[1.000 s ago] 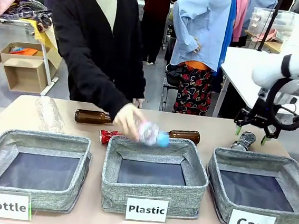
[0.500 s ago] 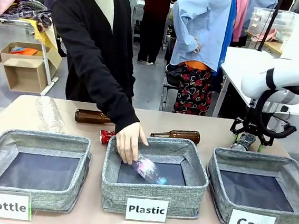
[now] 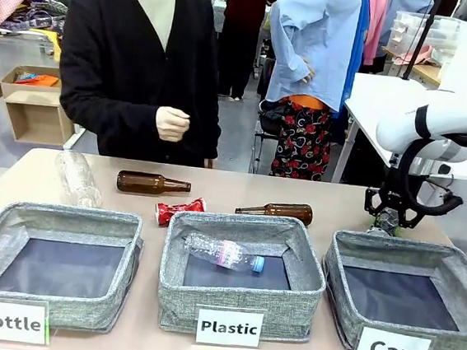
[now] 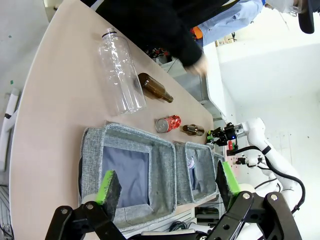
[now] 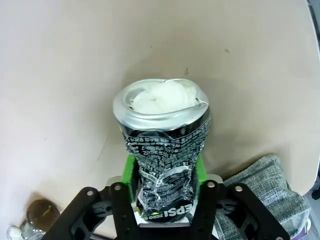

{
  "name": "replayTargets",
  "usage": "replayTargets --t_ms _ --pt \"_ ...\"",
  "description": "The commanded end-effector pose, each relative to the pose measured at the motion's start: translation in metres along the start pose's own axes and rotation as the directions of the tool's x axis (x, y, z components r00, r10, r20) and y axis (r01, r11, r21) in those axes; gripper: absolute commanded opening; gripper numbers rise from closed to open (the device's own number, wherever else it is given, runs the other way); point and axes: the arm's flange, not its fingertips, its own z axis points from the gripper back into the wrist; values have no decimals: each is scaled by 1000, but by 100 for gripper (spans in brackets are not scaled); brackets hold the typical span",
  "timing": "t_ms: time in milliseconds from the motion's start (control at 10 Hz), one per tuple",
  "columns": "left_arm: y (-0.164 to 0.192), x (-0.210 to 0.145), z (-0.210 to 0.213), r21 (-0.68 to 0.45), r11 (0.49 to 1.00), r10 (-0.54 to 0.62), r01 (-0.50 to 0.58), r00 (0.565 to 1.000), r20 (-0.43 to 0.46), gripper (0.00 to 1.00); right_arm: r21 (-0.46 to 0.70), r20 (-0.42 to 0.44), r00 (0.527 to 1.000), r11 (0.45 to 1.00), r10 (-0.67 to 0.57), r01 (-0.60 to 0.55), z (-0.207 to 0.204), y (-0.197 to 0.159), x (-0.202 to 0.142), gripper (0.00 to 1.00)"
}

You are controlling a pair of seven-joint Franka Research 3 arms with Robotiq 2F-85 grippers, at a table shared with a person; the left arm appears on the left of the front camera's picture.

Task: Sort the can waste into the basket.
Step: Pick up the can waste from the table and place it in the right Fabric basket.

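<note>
Right pincer [image 3: 388, 220]: clenched on the black-and-silver can [image 5: 162, 130]; a green pad presses each side of the can's crumpled waist.
Black-and-silver can: held end-on over the bare surface [image 3: 18, 179], just behind the far rim of the "Can" basket [image 3: 340, 318] and outside it.
Left pincer [image 4: 167, 182]: released, jaws wide apart with nothing between them, raised above the surface.
Red can [image 3: 179, 211]: lies on its side on the surface, just behind the far-left corner of the "Plastic" basket [image 3: 287, 308].
"Plastic" basket: holds one clear bottle [image 3: 226, 254] with a blue cap.
"Bottle" basket [image 3: 88, 310]: stands at the left of the row.
Brown bottles: two on the surface, one [image 3: 151, 184] left of centre, one [image 3: 275, 210] behind the "Plastic" basket.
Large clear bottle [image 3: 74, 176]: lies on the surface behind the "Bottle" basket.
Person's hand [image 3: 172, 124]: closed, held at chest height, well apart from everything on the surface.
</note>
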Motion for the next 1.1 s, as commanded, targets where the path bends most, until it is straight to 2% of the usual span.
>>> replayTargets --t_ms 0,100,200,400,600,900,1000 --pt "1 0 -1 -18 1000 -21 21 1000 11 100 -13 5 999 999 -37 37 8 1 -3 0" --pt "1 0 -1 -18 1000 -21 21 1000 11 100 -5 8 999 999 -40 40 10 0 -2 3" --pt "1 0 -1 -18 1000 -21 21 1000 11 100 2 6 999 999 -40 40 12 0 -2 0" --pt "1 0 -1 -18 1000 -21 21 1000 11 100 18 19 999 999 -29 28 20 -4 -5 0" --pt "1 0 -1 -18 1000 -21 21 1000 11 100 61 67 998 998 12 -16 49 -18 -18 0" --pt "1 0 -1 -18 1000 -21 21 1000 11 100 189 205 961 956 186 -225 133 -71 -68 0" --pt "1 0 -1 -18 1000 -21 21 1000 11 100 197 206 933 922 294 -334 147 -85 -91 0"
